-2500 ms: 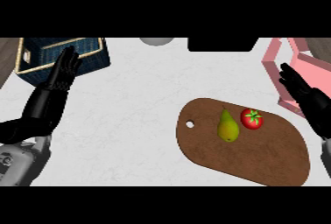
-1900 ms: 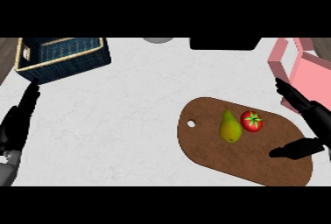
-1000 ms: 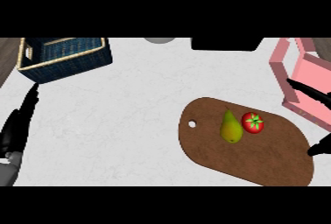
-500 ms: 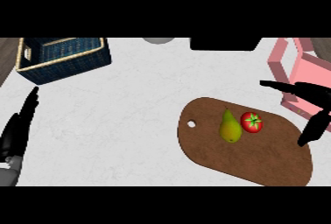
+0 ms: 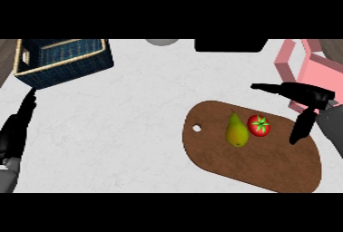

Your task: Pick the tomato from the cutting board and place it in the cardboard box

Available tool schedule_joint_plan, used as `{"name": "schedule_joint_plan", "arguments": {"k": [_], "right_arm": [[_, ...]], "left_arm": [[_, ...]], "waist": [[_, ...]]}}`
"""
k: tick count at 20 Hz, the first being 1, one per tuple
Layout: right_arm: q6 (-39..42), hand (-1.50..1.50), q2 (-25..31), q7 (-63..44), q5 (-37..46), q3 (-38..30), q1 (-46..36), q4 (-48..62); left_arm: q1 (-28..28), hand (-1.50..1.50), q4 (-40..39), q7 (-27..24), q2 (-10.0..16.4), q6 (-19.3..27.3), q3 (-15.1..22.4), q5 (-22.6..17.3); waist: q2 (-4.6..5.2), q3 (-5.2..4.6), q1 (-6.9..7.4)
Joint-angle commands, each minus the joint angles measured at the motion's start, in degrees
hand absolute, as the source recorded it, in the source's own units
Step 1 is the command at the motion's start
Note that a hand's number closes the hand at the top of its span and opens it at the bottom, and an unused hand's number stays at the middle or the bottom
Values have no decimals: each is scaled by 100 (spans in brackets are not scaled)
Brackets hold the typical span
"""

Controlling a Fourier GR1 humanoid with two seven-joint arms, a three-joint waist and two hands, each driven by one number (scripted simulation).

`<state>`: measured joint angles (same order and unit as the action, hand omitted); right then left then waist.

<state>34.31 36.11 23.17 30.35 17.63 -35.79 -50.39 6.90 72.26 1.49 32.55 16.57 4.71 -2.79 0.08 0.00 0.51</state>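
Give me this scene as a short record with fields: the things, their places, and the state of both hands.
tomato: on the board, not held
pear: on the board, just left of the tomato
board: right part of the counter
pink box: upper right, beyond the board
basket: upper left
right hand: open, right of the tomato, not touching it
left hand: open, resting at the left edge

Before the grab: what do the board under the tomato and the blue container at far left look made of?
The cutting board looks like wood: matte brown, faint darker grain streaks, a hole near one end. The blue basket seems woven, wicker-like: ribbed dark-blue walls, pale tan rim; natural fibre or plastic, I cannot tell.
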Motion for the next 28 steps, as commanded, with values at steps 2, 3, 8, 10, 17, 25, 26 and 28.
{"name": "schedule_joint_plan", "arguments": {"k": [2,3,8,10,17,25,26,28], "right_arm": [[-209,-150,-372,111,521,-40,10,299],[242,-150,-236,-147,403,-241,-110,0],[352,-150,-163,380,413,-528,199,-243],[773,-150,-145,189,222,-578,384,-744],[1103,-150,-495,-423,42,-766,628,-1706],[1192,-150,-817,-1278,565,-622,629,-1774],[984,-150,-646,-858,756,-568,883,-1646],[1031,-150,-835,-1107,830,-514,1137,-1957]], "left_arm": [[-221,0,411,135,0,-133,-181,210],[-315,0,682,390,-58,-127,-175,259],[-13,0,211,221,-412,-108,-260,565],[96,0,-225,-76,-573,-75,-306,625],[-337,0,476,210,-481,-411,-514,650],[-231,0,186,-70,-731,-451,-731,840],[83,0,-2,28,-462,-836,-957,674],[-162,0,475,295,-646,-559,-840,924]], "waist": [[-2,3,17],[-12,1,-1],[-8,0,-36],[-13,-3,-73],[-25,-2,-53],[-11,-2,-28],[-6,-1,-40],[-15,0,-38]]}}
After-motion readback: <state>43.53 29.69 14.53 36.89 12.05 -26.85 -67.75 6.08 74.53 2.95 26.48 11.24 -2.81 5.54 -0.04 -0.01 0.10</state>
